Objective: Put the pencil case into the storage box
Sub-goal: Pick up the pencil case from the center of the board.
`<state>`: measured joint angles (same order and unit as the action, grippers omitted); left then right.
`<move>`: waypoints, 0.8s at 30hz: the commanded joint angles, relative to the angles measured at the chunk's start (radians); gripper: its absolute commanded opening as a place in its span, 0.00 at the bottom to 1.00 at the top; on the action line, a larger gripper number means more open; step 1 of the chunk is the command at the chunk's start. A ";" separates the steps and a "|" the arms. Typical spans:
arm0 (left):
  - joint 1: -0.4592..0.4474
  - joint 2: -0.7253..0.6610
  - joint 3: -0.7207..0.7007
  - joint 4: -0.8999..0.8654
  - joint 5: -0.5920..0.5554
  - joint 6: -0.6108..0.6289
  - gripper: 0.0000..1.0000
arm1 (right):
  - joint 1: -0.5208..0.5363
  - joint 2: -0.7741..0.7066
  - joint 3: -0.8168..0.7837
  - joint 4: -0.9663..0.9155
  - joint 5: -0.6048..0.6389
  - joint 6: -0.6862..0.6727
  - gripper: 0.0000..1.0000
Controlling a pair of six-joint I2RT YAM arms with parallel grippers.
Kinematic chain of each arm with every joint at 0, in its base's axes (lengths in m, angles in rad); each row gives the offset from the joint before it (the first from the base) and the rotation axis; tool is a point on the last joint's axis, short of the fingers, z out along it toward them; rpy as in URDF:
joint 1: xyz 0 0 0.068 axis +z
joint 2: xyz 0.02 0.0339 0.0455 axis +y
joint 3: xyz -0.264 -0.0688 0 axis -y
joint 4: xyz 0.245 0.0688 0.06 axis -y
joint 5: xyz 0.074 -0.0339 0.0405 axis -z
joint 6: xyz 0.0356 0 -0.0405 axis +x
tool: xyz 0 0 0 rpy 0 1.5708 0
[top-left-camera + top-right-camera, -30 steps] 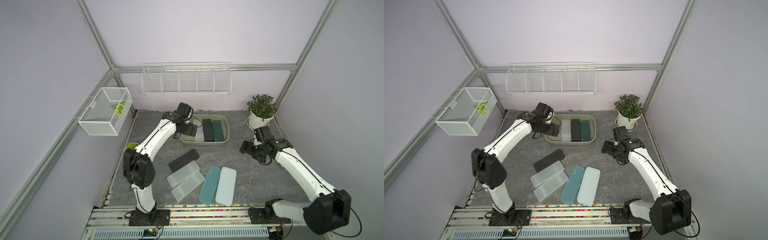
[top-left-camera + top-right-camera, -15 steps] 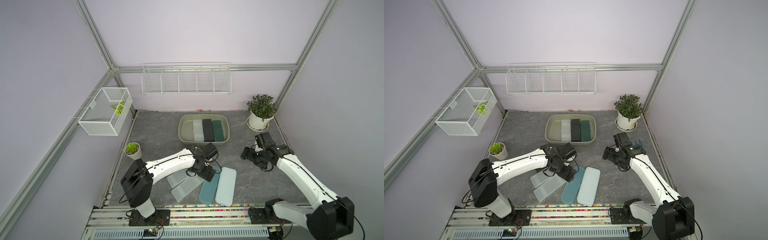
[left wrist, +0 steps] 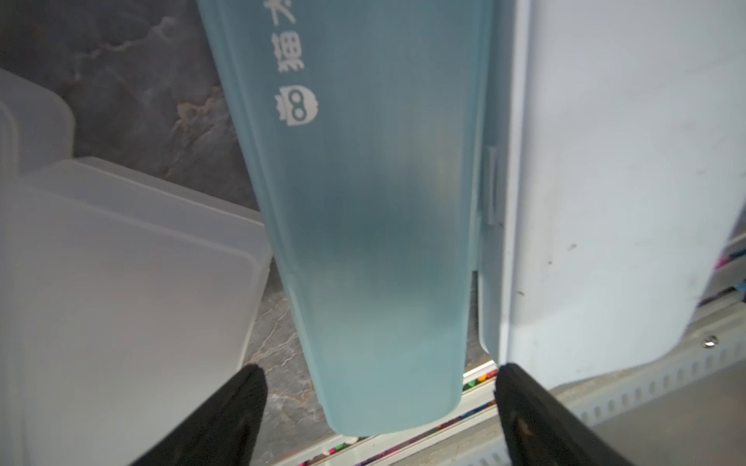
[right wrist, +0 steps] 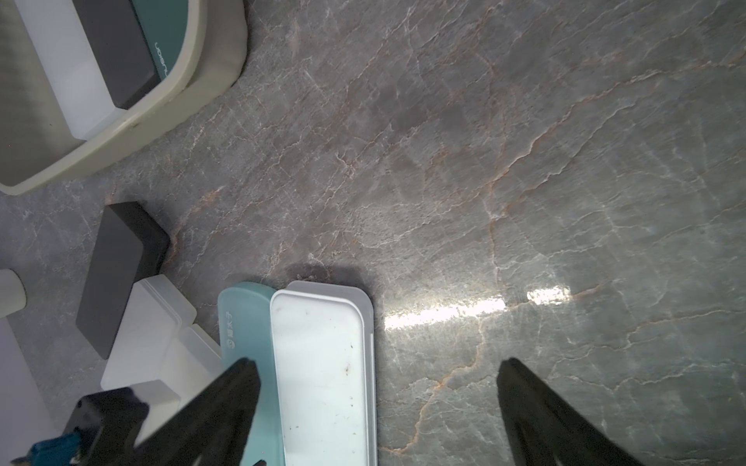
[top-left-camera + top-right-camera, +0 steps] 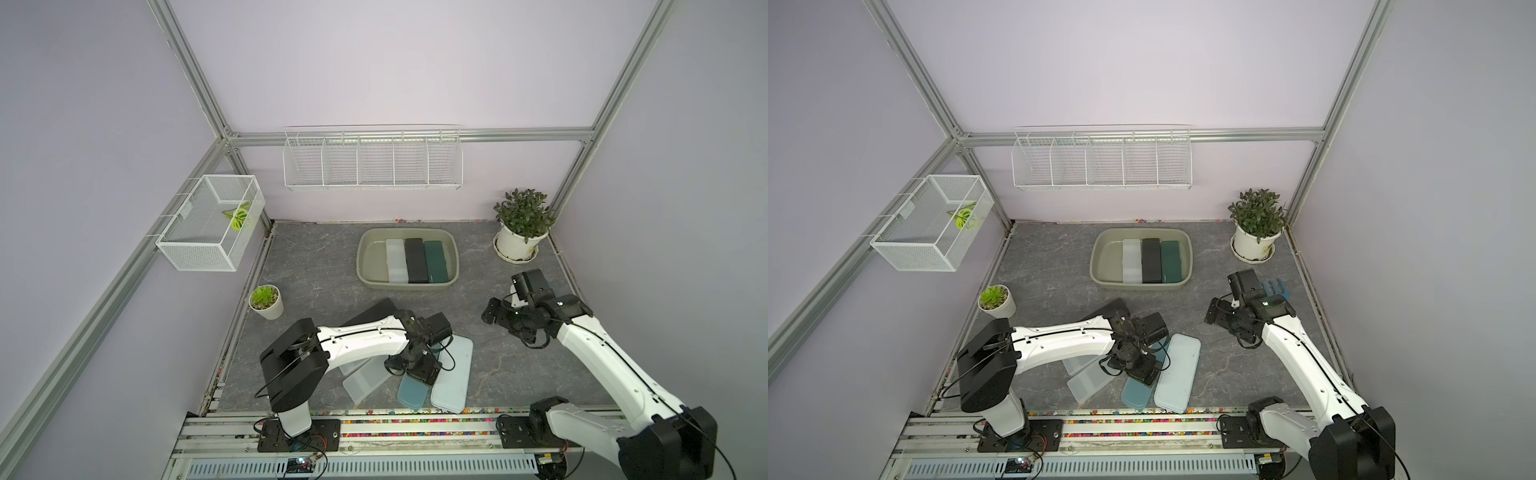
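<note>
Bench: grey marbled top carrying everything below.
Storage box (image 5: 409, 286): stood near the back edge, about midway along it.
Inside the box: a frosted white case (image 5: 395, 259), a black case (image 5: 415, 259) and a dark green case (image 5: 435, 259) lay flat side by side, leaving bare floor on the box's left.
Pencil case (image 3: 375, 226): the teal one lay flat near the front edge, outside the box and well apart from it.
Left gripper (image 3: 377, 373): hung low over the teal pencil case's front end, fingers (image 3: 238, 403) apart and astride it, with a gap showing on each side; nothing was clamped.
Crowding on the right: a pale blue case (image 5: 453, 374) lay touching the teal case along one long side.
Crowding on the left: two frosted clear cases (image 5: 365, 380) overlapped just beside it, with a strip of bare bench between.
Further back: a second black case (image 4: 117, 274) lay partly under the left arm.
Right gripper (image 4: 377, 363): hovered over bare bench toward the right edge, jaws wide apart and empty.
Back right corner: a leafy potted plant (image 5: 521, 232).
Left edge: a small succulent pot (image 5: 266, 301).
Walls: a wire rack (image 5: 372, 160) and a mesh basket (image 5: 208, 226) hung above the bench.
</note>
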<state>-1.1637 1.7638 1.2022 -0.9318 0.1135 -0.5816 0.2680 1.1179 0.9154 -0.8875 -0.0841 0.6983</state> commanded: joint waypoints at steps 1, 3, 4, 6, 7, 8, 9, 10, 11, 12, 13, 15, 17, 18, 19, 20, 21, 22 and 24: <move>-0.005 0.030 -0.016 0.004 -0.059 -0.026 0.93 | 0.006 -0.016 -0.020 -0.036 -0.008 -0.008 0.96; -0.005 0.047 -0.007 -0.005 -0.080 -0.030 0.93 | 0.006 -0.018 -0.020 -0.040 -0.006 -0.011 0.96; -0.004 0.055 -0.005 0.000 -0.083 -0.027 0.93 | 0.007 -0.019 -0.021 -0.041 -0.005 -0.011 0.96; -0.004 0.073 0.005 0.010 -0.078 -0.023 0.93 | 0.007 -0.020 -0.021 -0.042 -0.005 -0.012 0.96; -0.005 0.081 0.013 0.017 -0.069 -0.020 0.93 | 0.007 -0.017 -0.020 -0.045 -0.004 -0.013 0.96; -0.008 0.088 0.022 0.021 -0.063 -0.017 0.93 | 0.007 -0.018 -0.018 -0.049 -0.002 -0.014 0.96; -0.012 0.090 0.027 0.027 -0.058 -0.015 0.93 | 0.007 -0.017 -0.018 -0.050 0.000 -0.015 0.96; -0.017 0.094 0.032 0.034 -0.053 -0.013 0.94 | 0.006 -0.019 -0.019 -0.052 0.003 -0.014 0.96; -0.022 0.097 0.034 0.040 -0.048 -0.012 0.94 | 0.006 -0.020 -0.019 -0.054 0.003 -0.013 0.96; -0.025 0.099 0.033 0.043 -0.046 -0.014 0.94 | 0.007 -0.021 -0.021 -0.054 0.004 -0.012 0.96; -0.030 0.106 0.030 0.045 -0.044 -0.013 0.94 | 0.007 -0.024 -0.023 -0.054 0.007 -0.010 0.96; -0.034 0.118 0.028 0.048 -0.042 -0.008 0.95 | 0.007 -0.026 -0.026 -0.056 0.008 -0.009 0.96; -0.037 0.125 0.028 0.055 -0.044 -0.006 0.97 | 0.007 -0.027 -0.030 -0.054 0.010 -0.005 0.96; -0.038 0.127 0.027 0.060 -0.044 -0.006 0.97 | 0.007 -0.027 -0.031 -0.054 0.011 -0.002 0.96; -0.037 0.131 0.028 0.065 -0.044 -0.006 0.97 | 0.008 -0.028 -0.032 -0.054 0.013 -0.001 0.96; -0.038 0.139 0.032 0.065 -0.047 -0.002 0.98 | 0.007 -0.028 -0.032 -0.055 0.016 0.000 0.96; -0.038 0.147 0.037 0.066 -0.052 0.000 0.98 | 0.009 -0.028 -0.032 -0.056 0.018 0.001 0.96; -0.039 0.155 0.042 0.068 -0.057 0.004 0.98 | 0.009 -0.027 -0.033 -0.056 0.021 0.003 0.96; -0.039 0.172 0.054 0.062 -0.073 0.009 0.97 | 0.013 -0.026 -0.033 -0.055 0.024 0.009 0.96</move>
<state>-1.1984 1.8851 1.2381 -0.9005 0.0605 -0.5922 0.2707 1.1057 0.9035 -0.9245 -0.0788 0.6956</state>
